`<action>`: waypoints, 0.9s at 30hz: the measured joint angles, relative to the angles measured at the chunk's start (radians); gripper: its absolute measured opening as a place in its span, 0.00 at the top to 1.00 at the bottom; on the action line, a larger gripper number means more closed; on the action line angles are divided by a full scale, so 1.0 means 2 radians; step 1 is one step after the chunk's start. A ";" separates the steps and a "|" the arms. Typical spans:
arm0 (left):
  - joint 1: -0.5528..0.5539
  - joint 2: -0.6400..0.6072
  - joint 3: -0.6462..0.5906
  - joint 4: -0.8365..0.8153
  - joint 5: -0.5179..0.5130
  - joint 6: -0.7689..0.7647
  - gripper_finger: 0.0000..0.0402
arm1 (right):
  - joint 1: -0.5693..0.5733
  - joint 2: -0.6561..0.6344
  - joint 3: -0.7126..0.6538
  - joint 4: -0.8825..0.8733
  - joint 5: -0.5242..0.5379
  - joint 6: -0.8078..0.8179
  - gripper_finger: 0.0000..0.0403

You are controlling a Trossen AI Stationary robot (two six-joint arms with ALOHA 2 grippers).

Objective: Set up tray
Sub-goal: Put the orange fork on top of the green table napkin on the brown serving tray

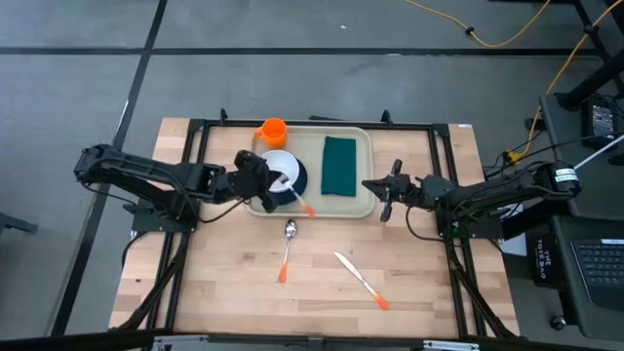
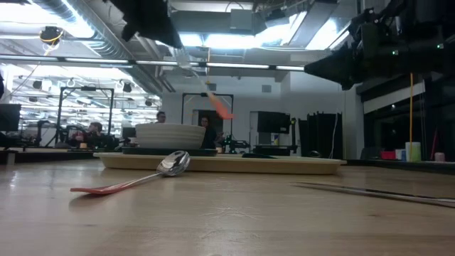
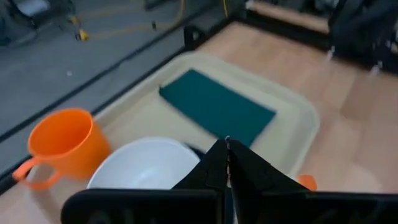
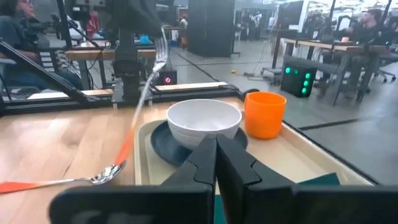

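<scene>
The beige tray (image 1: 314, 146) lies at the table's far middle. It carries a white bowl (image 1: 280, 166) on a dark plate (image 1: 298, 181) and a green napkin (image 1: 339, 166). An orange cup (image 1: 273, 130) stands at its far left corner. My left gripper (image 1: 265, 178) hovers over the bowl's near side, shut on an orange-handled fork (image 1: 297, 200). My right gripper (image 1: 383, 195) waits shut by the tray's right rim, off the table and holding nothing. My left gripper pinches the fork's metal end (image 2: 193, 71), close to the tines, between its two shut fingers (image 3: 214, 163). It reaches in from the table's left, slanting downward. The fork is lifted clear and slopes down from the fingers, its orange handle (image 1: 310, 210) lowest, over the tray's near rim.
A spoon (image 1: 289, 249) and a knife (image 1: 359, 280), both orange-handled, lie on the bare wood in front of the tray. Black frame rails run along the table's sides and far edge. People sit in the room behind.
</scene>
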 joint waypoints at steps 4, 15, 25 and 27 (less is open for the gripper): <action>0.000 0.000 -0.058 0.160 -0.026 0.042 0.99 | 0.008 0.010 0.007 0.001 0.002 0.003 0.97; 0.020 0.000 -0.167 0.404 -0.066 0.060 0.99 | 0.096 0.067 0.143 -0.152 0.163 -0.080 0.98; 0.021 0.000 -0.170 0.437 -0.083 0.087 1.00 | 0.101 0.125 0.346 -0.388 0.143 -0.078 0.96; 0.021 0.000 -0.170 0.437 -0.092 0.088 0.99 | 0.100 0.146 0.380 -0.425 0.143 -0.078 0.96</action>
